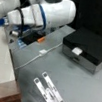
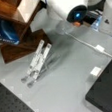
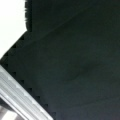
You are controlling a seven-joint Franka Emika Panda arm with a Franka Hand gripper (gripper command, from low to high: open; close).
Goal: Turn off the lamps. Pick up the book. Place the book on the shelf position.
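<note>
**Off frame, gripper unseen; book lay on shelf block**

No view showed the gripper, so whether its fingers were spread or pressed together could not be told. The wrist view faced only dark cloth (image 3: 75, 62) and a metal rail (image 3: 20, 95). The arm (image 1: 44, 13) hung over the table's (image 1: 85, 87) far corner at a front view's top left, well apart from the black box (image 1: 90, 45).

The book (image 1: 0, 57) lay flat at a front view's left, on the brown shelf block (image 1: 5, 96). It was also visible at a front view's top left (image 2: 28, 7), on the wood (image 2: 20, 47). A white cable (image 1: 40, 53) and a silver-white folding stand lay on the table between.

No lamps showed, so that step could not be judged. Placing looked done, with the book resting on the block and nothing touching it. Any further move would call for tilting the wrist down toward the table first.
</note>
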